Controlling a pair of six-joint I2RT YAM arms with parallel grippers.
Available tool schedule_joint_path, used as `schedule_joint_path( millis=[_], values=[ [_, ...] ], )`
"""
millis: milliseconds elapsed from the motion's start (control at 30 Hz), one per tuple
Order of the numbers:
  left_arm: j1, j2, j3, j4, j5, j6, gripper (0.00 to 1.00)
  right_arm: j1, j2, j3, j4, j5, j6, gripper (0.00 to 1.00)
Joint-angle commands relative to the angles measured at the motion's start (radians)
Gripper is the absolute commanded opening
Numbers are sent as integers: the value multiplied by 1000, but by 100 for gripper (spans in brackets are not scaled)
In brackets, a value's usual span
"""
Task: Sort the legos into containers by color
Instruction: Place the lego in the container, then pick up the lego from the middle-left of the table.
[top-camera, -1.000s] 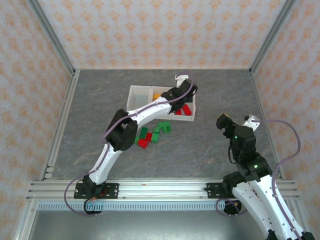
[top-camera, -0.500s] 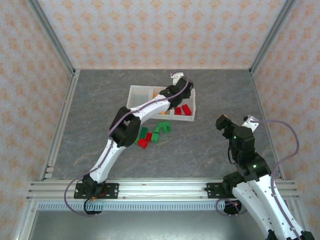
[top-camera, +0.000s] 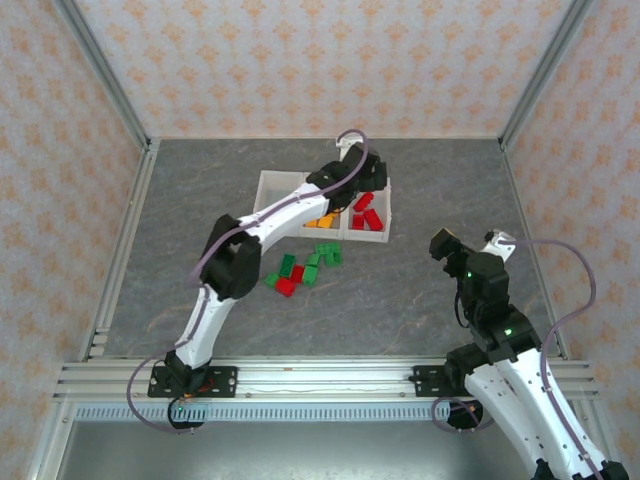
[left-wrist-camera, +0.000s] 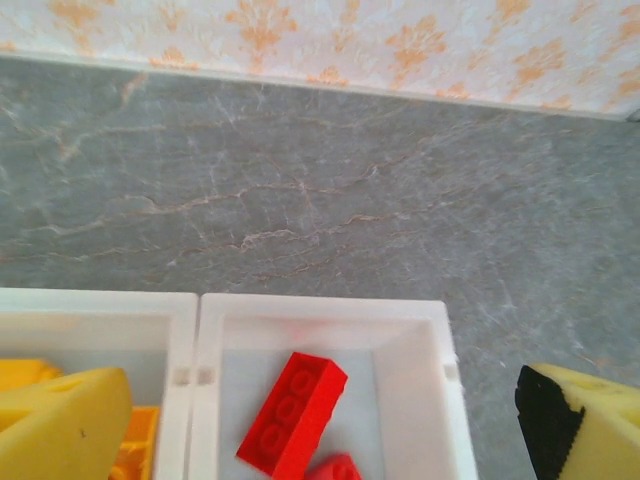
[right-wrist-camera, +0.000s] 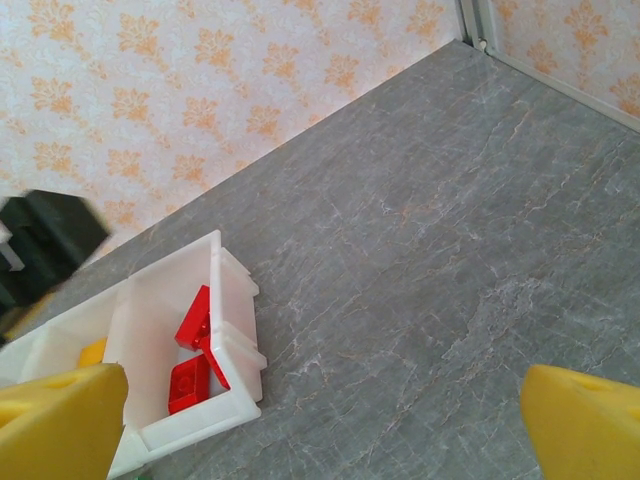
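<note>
- The left fingers, pinched shut a second ago low over the right-hand compartment of the containers, now stand wide apart with nothing between them.
- A red brick lies loose on that compartment's floor directly beneath them; I judge one more red piece is sorted.
- Against the earlier top view, the left arm has lifted and swung toward the upper part of the frame, uncovering the red bricks there and the orange bricks in the middle compartment.
- A loose pile of legos, green and red, waits on the bench just below the containers, so sorting is unfinished.
- The right fingers are unchanged at right of frame: wide, empty, well apart from everything.
</note>
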Motion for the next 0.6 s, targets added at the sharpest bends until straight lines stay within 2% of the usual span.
schedule_joint_path(
  millis=[0,200,367,567],
  values=[
    [-24,-171,-116,-44,-24,48,99,1,1,-11,30,-16,-17,100],
    [-42,-423,-366,-168,-131,-11,99,1,19,-19,48,-57,-25,100],
    [-42,-580,-544,-340,-205,-139,99,1,48,-32,78,-102,-36,100],
    [-42,-709,-734,-485,-222,-251,99,1,67,-39,92,-114,-41,100]
  ],
)
